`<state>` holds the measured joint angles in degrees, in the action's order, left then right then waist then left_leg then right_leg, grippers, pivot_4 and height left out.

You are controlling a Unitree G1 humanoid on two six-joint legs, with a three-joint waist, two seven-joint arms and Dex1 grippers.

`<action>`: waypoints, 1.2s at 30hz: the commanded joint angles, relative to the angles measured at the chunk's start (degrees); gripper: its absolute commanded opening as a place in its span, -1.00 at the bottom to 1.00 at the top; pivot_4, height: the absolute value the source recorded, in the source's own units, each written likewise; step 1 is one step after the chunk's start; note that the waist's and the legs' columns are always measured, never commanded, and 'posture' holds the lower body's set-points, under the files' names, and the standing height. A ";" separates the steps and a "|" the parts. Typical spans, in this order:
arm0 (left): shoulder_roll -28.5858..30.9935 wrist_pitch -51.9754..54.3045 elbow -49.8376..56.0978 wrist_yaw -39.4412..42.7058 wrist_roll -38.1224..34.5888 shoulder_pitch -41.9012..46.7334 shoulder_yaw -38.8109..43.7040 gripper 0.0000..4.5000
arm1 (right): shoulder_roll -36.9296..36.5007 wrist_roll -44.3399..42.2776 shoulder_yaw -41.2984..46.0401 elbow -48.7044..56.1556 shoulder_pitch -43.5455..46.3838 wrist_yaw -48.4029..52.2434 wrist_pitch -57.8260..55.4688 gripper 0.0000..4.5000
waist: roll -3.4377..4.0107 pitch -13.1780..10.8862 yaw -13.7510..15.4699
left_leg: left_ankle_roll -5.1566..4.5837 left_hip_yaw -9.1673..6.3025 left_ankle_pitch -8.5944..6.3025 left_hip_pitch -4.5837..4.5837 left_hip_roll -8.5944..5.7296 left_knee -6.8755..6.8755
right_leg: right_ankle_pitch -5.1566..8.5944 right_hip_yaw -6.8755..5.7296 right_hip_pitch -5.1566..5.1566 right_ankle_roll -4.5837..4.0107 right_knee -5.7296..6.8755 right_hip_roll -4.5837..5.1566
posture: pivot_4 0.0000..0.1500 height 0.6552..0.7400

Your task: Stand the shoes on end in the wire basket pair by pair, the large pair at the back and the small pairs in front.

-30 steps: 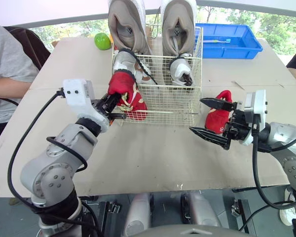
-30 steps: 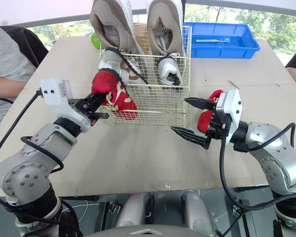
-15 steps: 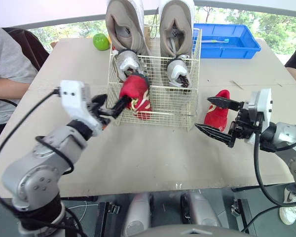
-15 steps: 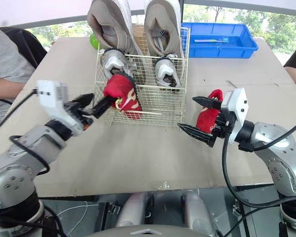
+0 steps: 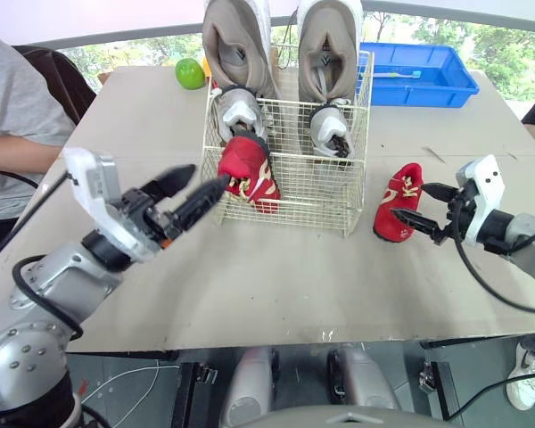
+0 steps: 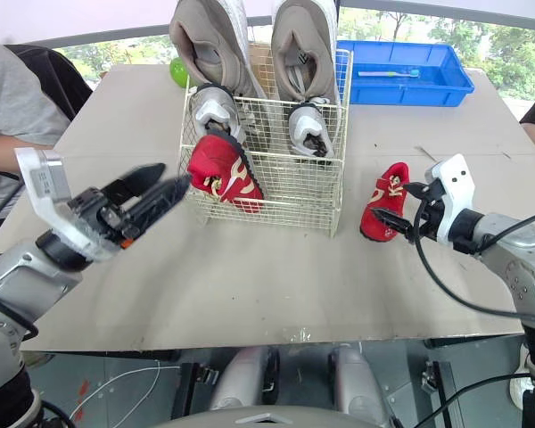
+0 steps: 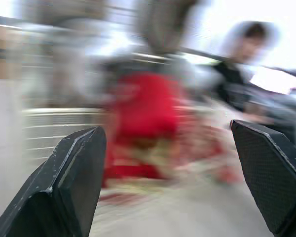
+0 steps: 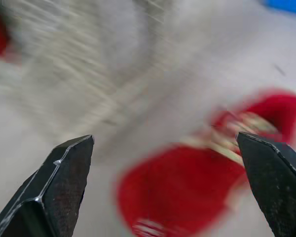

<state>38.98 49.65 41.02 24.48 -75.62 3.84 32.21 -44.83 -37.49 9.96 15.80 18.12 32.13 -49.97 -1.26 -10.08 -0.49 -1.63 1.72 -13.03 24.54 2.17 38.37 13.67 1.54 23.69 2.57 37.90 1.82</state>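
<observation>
My left end effector (image 5: 209, 176) has let go and backed off, fingers apart. The small red fabric shoe (image 5: 246, 168) now stands in the front row of the cream wire basket (image 5: 314, 192). Its red mate (image 5: 401, 194) waits on the brown tabletop (image 5: 276, 267), with my right end effector (image 5: 410, 200) spread just beside it. I judge that's the next pick.

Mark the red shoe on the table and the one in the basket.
Red shoe on the table (image 5: 392, 217): left eye view, its red side.
Red shoe in the basket (image 5: 242, 162): left eye view, its red upper.

Large shoes (image 5: 239, 49) — tops cut off
</observation>
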 commanded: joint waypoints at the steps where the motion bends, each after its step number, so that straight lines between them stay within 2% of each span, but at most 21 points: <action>1: 3.79 -0.83 3.59 9.22 -4.12 -1.03 -2.40 0.91 | -0.50 -1.29 2.83 -2.09 4.27 -2.63 -5.95 1.00 | 0.06 -0.01 -0.08 | 0.00 0.03 0.00 0.02 0.00 -0.02 | 0.00 0.02 0.02 0.00 -0.01 -0.01 | 1.00 1.00; 3: 5.48 -1.52 4.93 13.05 -2.11 -1.09 -5.67 0.91 | -2.63 -0.01 0.81 -4.48 6.99 -1.86 -8.98 1.00 | 0.06 -0.01 -0.09 | 0.00 0.05 0.00 -0.02 0.00 -0.04 | 0.00 0.08 0.02 0.00 -0.01 -0.01 | 1.00 1.00; 7: 7.50 -3.53 6.29 18.75 1.46 0.38 -11.22 0.91 | -2.37 1.90 -4.07 -16.99 17.06 -0.92 -16.61 1.00 | 0.08 -0.04 -0.23 | -0.01 0.34 0.00 -0.04 -0.04 -0.02 | 0.00 0.13 0.03 -0.01 -0.02 -0.07 | 1.00 1.00; 13: 7.84 -5.84 6.24 19.12 3.30 0.91 -13.71 0.91 | -1.47 4.51 -7.11 -30.46 24.48 4.55 -16.37 1.00 | 0.10 -0.04 -0.18 | -0.01 0.37 -0.01 0.09 -0.03 -0.04 | -0.03 0.11 0.13 0.05 -0.05 -0.16 | 1.00 1.00; 14: 7.59 -6.21 6.59 18.56 3.54 1.08 -14.31 0.93 | -1.23 4.65 -8.21 -33.07 25.73 6.63 -16.68 0.73 | 0.10 -0.04 -0.20 | -0.02 0.40 -0.01 0.15 -0.03 -0.05 | -0.12 0.12 0.18 0.20 -0.06 -0.15 | 1.00 1.00; 15: 7.29 -6.64 6.90 18.12 3.92 1.10 -14.87 0.93 | -1.05 5.48 -9.81 -35.38 26.64 8.73 -15.94 0.61 | 0.10 -0.04 -0.23 | -0.02 0.41 -0.01 0.16 -0.03 -0.05 | -0.12 0.13 0.20 0.21 -0.06 -0.15 | 1.00 1.00; 18: 7.12 -7.95 7.06 18.42 5.21 0.01 -15.57 0.93 | -0.19 8.15 -12.30 -41.23 28.84 12.16 -13.16 0.02 | 0.10 -0.04 -0.29 | -0.03 0.45 -0.01 0.14 -0.02 -0.06 | -0.12 0.16 0.20 0.21 -0.09 -0.16 | 1.00 1.00; 20: 7.21 -8.97 6.59 19.52 6.42 -1.13 -15.37 0.93 | -0.03 9.36 -12.89 -43.00 29.38 14.03 -11.36 -0.39 | 0.10 -0.04 -0.31 | -0.02 0.46 -0.01 0.13 -0.02 -0.05 | -0.12 0.16 0.20 0.21 -0.08 -0.18 | 1.00 1.00; 21: 7.18 -9.36 6.25 19.76 6.65 -1.42 -15.31 0.93 | -0.10 9.88 -13.03 -43.19 29.25 14.73 -10.72 -0.49 | 0.10 -0.04 -0.30 | -0.02 0.46 -0.01 0.11 -0.02 -0.05 | -0.12 0.17 0.20 0.21 -0.07 -0.18 | 1.00 1.00; 23: 7.18 -10.04 5.55 20.50 7.14 -1.97 -15.36 0.93 | -0.35 10.45 -12.81 -42.52 28.39 16.00 -9.67 -0.90 | 0.10 -0.04 -0.30 | -0.02 0.47 -0.01 0.11 -0.01 -0.05 | -0.12 0.17 0.19 0.21 -0.07 -0.17 | 1.00 1.00; 25: 7.16 -10.57 5.45 20.94 7.72 -2.38 -15.75 0.93 | -0.93 10.21 -11.15 -40.14 26.51 16.69 -9.17 -0.96 | 0.10 -0.04 -0.30 | -0.03 0.49 -0.01 0.10 -0.01 -0.04 | -0.12 0.18 0.20 0.21 -0.07 -0.17 | 1.00 1.00; 27: 7.03 -10.48 5.14 20.29 7.20 -1.67 -16.48 0.93 | -1.03 6.07 -2.71 -34.09 22.78 15.13 -10.24 -0.96 | 0.10 -0.04 -0.05 | -0.02 0.49 -0.01 0.10 0.00 -0.04 | -0.12 0.18 0.20 0.21 -0.06 -0.16 | 1.00 1.00; 31: 6.47 -10.12 4.58 17.89 6.23 0.91 -18.11 0.93 | 3.09 -4.67 16.73 -7.87 9.65 11.45 -7.42 -0.96 | 0.18 -0.10 1.03 | -0.03 0.37 -0.02 0.27 0.03 -0.10 | -0.12 0.09 0.27 0.27 -0.08 -0.11 | 1.00 1.00; 33: 5.61 -10.34 4.21 16.21 5.73 1.80 -18.50 0.93 | 9.35 -14.05 23.69 4.50 7.07 5.48 -7.53 -0.96 | 0.20 -0.10 0.76 | -0.03 0.34 -0.02 0.22 0.03 -0.11 | -0.12 0.12 0.27 0.28 -0.05 -0.15 | 1.00 1.00; 36: 3.19 -12.15 2.68 13.61 9.19 2.13 -19.13 0.93 | 17.65 -15.73 21.55 20.80 5.01 -3.50 -1.93 -0.96 | 0.23 -0.08 -0.30 | -0.02 0.08 -0.02 0.14 0.09 -0.15 | -0.12 0.16 0.27 0.29 0.00 -0.31 | 1.00 1.00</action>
<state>42.52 39.53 43.76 38.99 -68.02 5.78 12.86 -28.42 -50.81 32.18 28.97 23.32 32.41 -54.86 -1.03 -10.16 -0.79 -1.65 1.78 -13.05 24.63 2.30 38.23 13.55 1.70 23.94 2.86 37.92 1.46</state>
